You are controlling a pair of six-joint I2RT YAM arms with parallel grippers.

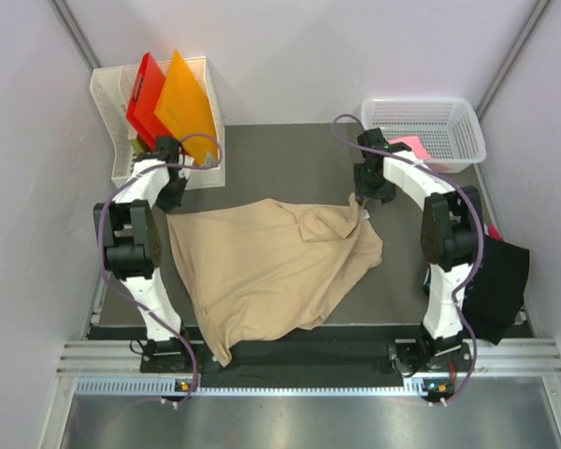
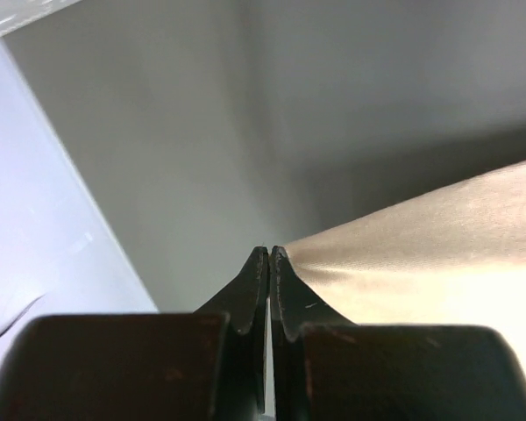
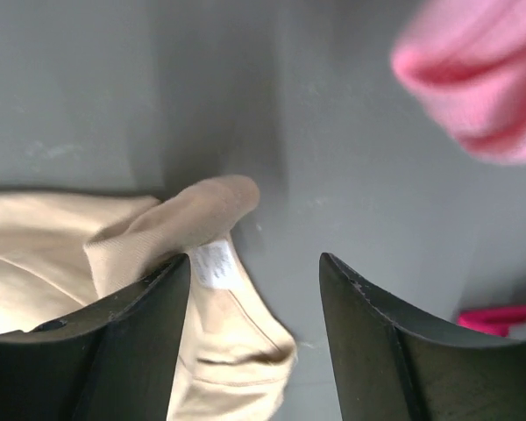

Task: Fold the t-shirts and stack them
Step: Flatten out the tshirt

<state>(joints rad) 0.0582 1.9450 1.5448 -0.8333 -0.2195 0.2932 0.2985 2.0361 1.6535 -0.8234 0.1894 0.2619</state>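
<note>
The tan t-shirt (image 1: 271, 267) lies spread and rumpled over the middle of the dark table. My left gripper (image 1: 174, 200) is at the shirt's far left corner. In the left wrist view its jaws (image 2: 270, 249) are shut, and the tan cloth (image 2: 421, 246) runs taut from their tips. My right gripper (image 1: 366, 200) hovers open over the far right corner. The collar with its white label (image 3: 212, 263) lies loose beside the left finger. A pink t-shirt (image 1: 407, 145) lies in the basket, and a black t-shirt (image 1: 500, 281) hangs off the right edge.
A white basket (image 1: 421, 126) stands at the far right. At the far left, a white bin (image 1: 107, 103) holds a red sheet (image 1: 142, 103) and an orange sheet (image 1: 182, 103). Walls close in on both sides.
</note>
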